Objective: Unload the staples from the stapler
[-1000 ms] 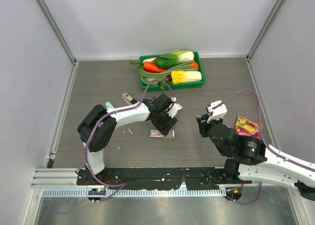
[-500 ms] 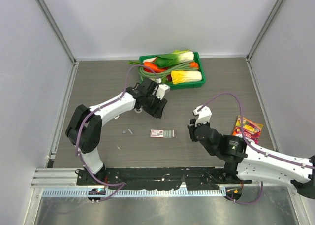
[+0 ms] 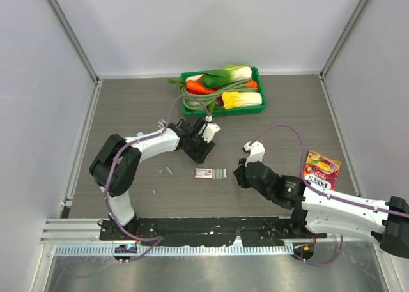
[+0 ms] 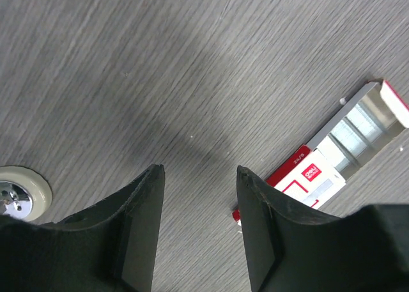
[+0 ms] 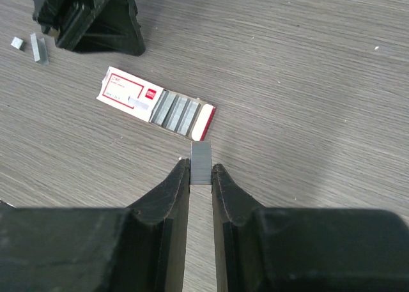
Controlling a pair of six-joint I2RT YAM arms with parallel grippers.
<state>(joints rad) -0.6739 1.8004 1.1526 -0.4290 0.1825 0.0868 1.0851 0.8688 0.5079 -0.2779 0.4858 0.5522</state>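
My right gripper [image 5: 200, 169] is shut on a short grey strip of staples [image 5: 200, 159], held above the table by the open end of the red-and-white staple box [image 5: 156, 103]. From above, the right gripper [image 3: 239, 176] sits just right of that box [image 3: 211, 172]. Two loose staples [image 3: 169, 170] lie left of the box, also seen as staples [image 5: 39, 49] in the right wrist view. My left gripper [image 4: 199, 170] is open over bare table, nothing between its fingers, behind the box's left end [image 3: 197, 149]. The stapler is partly hidden.
A green tray [image 3: 255, 108] of toy vegetables stands at the back centre. A colourful snack packet [image 3: 321, 164] lies at the right. A round cream disc with a metal centre [image 4: 19, 191] sits on the table left of my left fingers.
The right arm has swung left and forward with the staple strip, up to the box's right end. The left gripper pulled back from the box towards the tray, then came slightly nearer, jaws narrowing a little.
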